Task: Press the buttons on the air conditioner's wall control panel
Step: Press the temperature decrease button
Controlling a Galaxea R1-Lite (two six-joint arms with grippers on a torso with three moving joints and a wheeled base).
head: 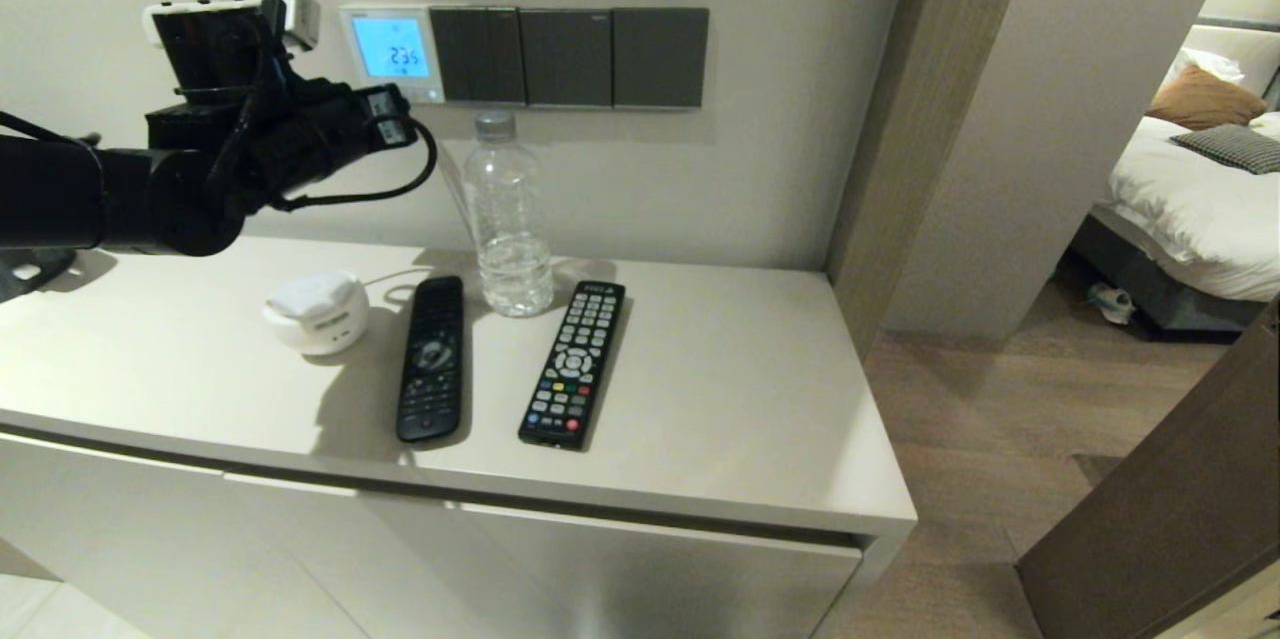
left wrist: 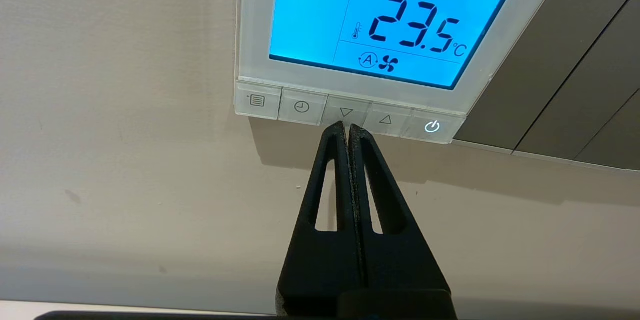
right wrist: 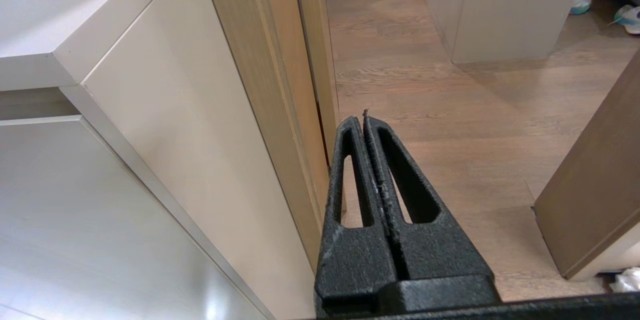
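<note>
Bench (head: 700,389) surface is seen below the wall, carrying two remotes and a water bottle (head: 512,219). Above it, the air conditioner's wall control panel (head: 392,52) is mounted beside dark switch plates, its screen lit blue. The left hand (left wrist: 347,126), fingers pressed together, is held at the down-arrow key among the buttons (left wrist: 345,112). The right hand (right wrist: 361,118) is parked low, closed.
</note>
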